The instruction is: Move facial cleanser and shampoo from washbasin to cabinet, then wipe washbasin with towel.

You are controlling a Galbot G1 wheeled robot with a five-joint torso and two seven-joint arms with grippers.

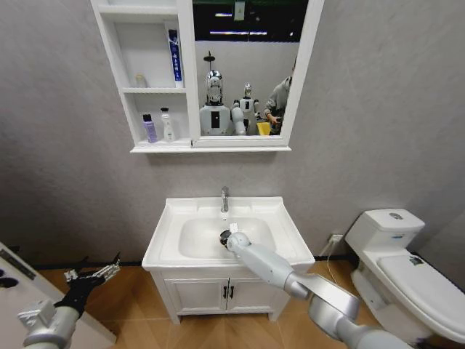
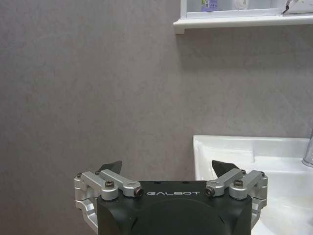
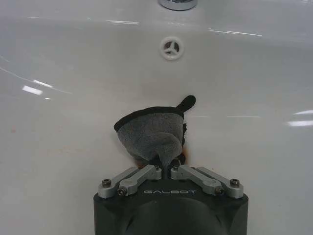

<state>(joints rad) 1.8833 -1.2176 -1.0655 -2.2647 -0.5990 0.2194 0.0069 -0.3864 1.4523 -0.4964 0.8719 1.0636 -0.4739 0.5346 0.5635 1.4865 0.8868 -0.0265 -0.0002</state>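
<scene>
A: Where is the right claw (image 3: pixel 166 169)?
B: Down in the bowl of the washbasin (image 1: pixel 280 218), pinching the towel (image 3: pixel 151 134), which is pressed against the white ceramic below the tap (image 1: pixel 224 198).
A: And the left claw (image 1: pixel 93 275)?
B: It hangs low beside the vanity, fingers spread, holding nothing.
A: The bottles?
B: A purple bottle (image 1: pixel 149 128) and a white bottle (image 1: pixel 168 126) stand together on the bottom shelf of the cabinet (image 1: pixel 190 80).
</scene>
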